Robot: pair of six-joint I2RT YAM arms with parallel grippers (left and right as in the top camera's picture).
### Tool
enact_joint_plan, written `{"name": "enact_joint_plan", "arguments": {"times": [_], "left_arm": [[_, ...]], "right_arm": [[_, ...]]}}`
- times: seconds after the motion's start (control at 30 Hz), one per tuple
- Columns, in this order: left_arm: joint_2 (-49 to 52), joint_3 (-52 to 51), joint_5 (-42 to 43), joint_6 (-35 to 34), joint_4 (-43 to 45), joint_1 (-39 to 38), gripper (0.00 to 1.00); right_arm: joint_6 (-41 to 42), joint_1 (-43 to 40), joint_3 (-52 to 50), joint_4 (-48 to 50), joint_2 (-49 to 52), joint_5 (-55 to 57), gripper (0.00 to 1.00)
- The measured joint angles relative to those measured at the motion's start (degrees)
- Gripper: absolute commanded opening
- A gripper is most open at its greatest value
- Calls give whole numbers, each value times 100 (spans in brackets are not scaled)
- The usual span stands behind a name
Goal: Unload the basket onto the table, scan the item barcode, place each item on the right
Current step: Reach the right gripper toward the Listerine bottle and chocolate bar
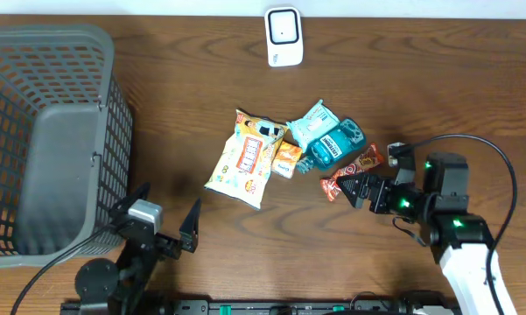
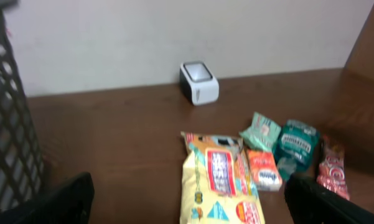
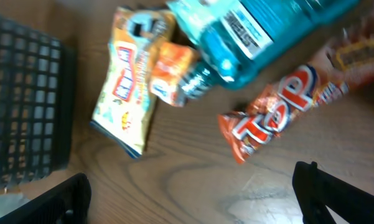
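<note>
Snack packets lay on wooden table (image 1: 184,96) ahead of left gripper (image 1: 171,198), basket (image 1: 115,131) close at its left; right gripper (image 1: 350,191) sat just short of Top snack bar (image 1: 357,168); both gaped wide, empty.

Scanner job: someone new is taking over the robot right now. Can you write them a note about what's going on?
Left pincer: open and empty, near the grey basket, away from the items.
Right pincer: open, holding nothing, right beside the red snack bar.
Items: the yellow chip bag, small orange packet, teal bottle, mint packet and the bar lie bunched mid-table. The white scanner stands at the far edge.
Done: nothing picked up yet.
Left: grab an item, probably the snack bar, and show its barcode to the scanner.
</note>
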Motion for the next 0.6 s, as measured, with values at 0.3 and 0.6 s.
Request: {"name": "enact_joint_plan", "arguments": {"times": [0.3, 0.6], "left_arm": [[2, -503, 72, -22, 15, 0, 98], [4, -1080, 345, -31, 463, 0, 98]], "right_arm": [[201, 1023, 20, 149, 549, 1078, 98], [748, 2833, 208, 184, 551, 3613, 99]]}}
